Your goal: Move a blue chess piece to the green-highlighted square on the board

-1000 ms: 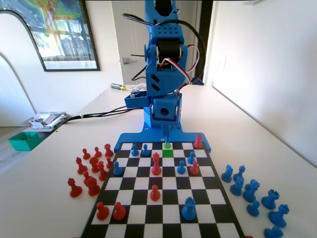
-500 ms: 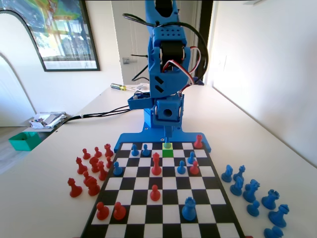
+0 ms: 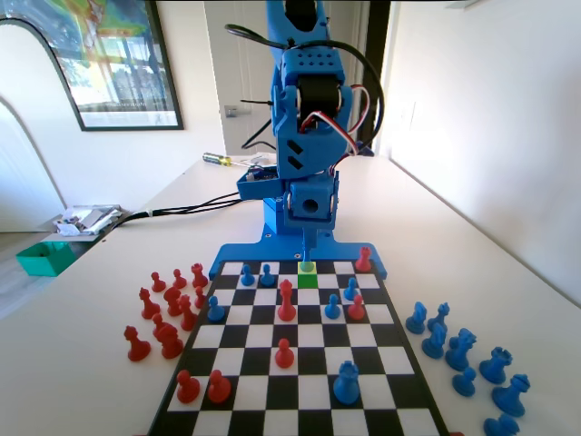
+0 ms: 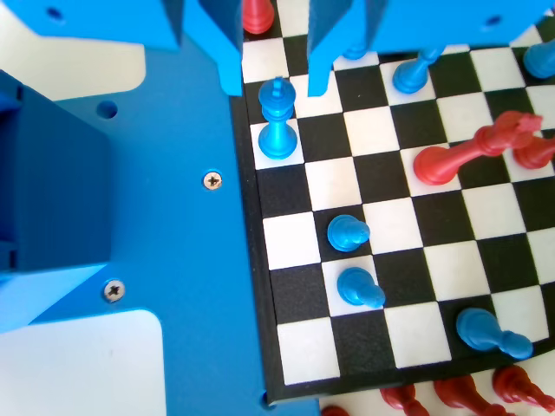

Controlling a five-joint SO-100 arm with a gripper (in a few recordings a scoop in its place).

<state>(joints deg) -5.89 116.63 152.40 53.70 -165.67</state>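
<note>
A blue robot arm stands at the far end of a black-and-white chess board (image 3: 300, 363) on a white bench (image 3: 82, 363). In the fixed view the arm's tool (image 3: 307, 254) hangs low over the board's far edge, at twelve o'clock from the board's middle, right above the green square (image 3: 307, 270). A slim blue chess piece (image 3: 307, 265) stands upright on that green square, seen as a small blue shape beneath the tool.

In the wrist view the tool (image 4: 276, 80) reaches down from the top edge, its two blue jaws narrowly parted with the pointed top of the slim blue chess piece (image 4: 277, 130) between them. The jaws do not seem to press on it, but contact is hard to judge. The piece stands in the column of squares beside the board's blue frame.

Two round-headed blue pawns (image 4: 349, 232) stand at five o'clock from the slim piece. A tall red piece (image 4: 460, 158) stands at three o'clock.

In the fixed view, red pieces (image 3: 168, 313) cluster on the bench at nine o'clock from the board, and blue pieces (image 3: 463, 354) at three o'clock.
</note>
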